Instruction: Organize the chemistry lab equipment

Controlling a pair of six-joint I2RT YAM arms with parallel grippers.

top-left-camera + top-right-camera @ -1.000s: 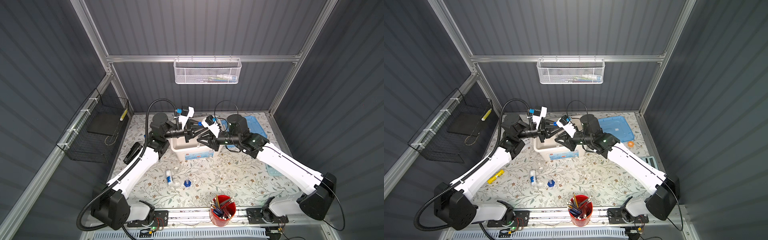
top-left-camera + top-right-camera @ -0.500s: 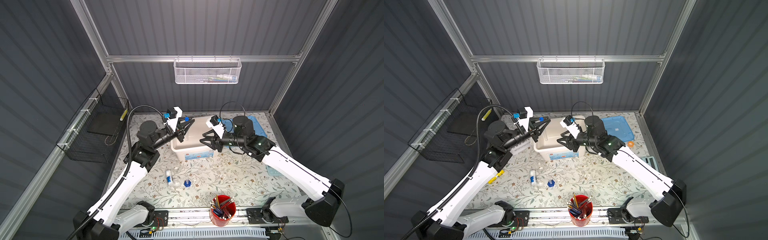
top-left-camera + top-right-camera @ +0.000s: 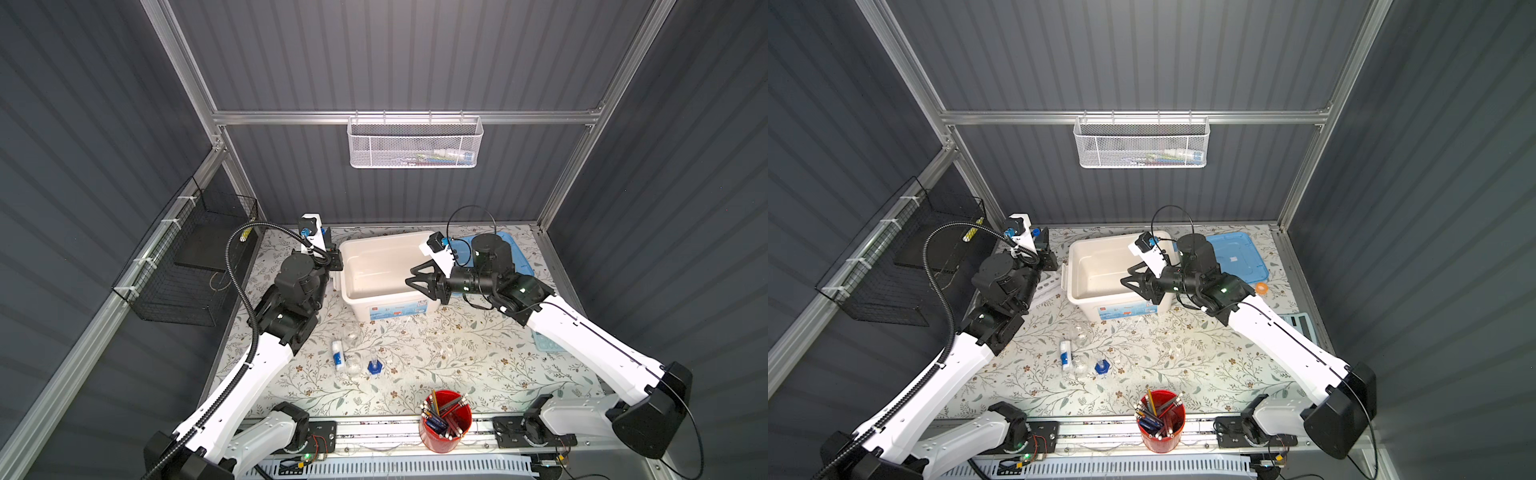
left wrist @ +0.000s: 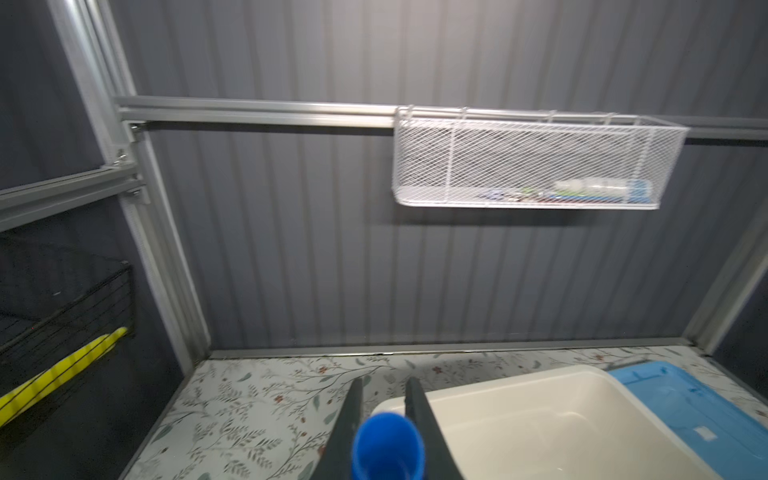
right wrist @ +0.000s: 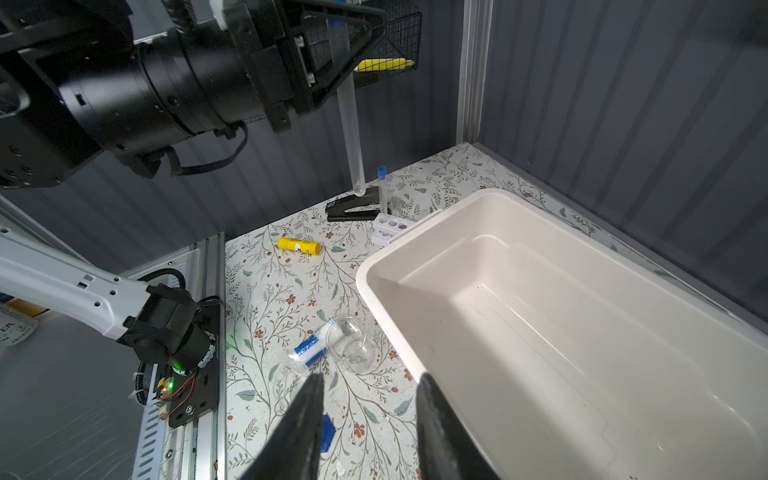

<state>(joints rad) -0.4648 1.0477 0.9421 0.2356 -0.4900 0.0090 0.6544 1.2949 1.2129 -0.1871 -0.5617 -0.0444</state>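
Observation:
My left gripper is shut on a long clear test tube, whose blue cap shows between the fingers. It hangs upright at the back left, above a white tube rack that holds another blue-capped tube. In both top views the left gripper is left of the white bin. My right gripper stands open and empty over the bin's near right rim. A clear flask and a measuring cylinder with a blue foot rest on the floral mat.
A blue lid lies behind the right arm. A black stapler and a yellow glue stick lie near the rack. The red pencil cup stands at the front. A white-and-blue stick lies by the flasks. Wire baskets hang on the walls.
The grippers met over the bin, then parted. My left arm carried the tube to the back left corner. My right gripper opened and drew back a little to the right.

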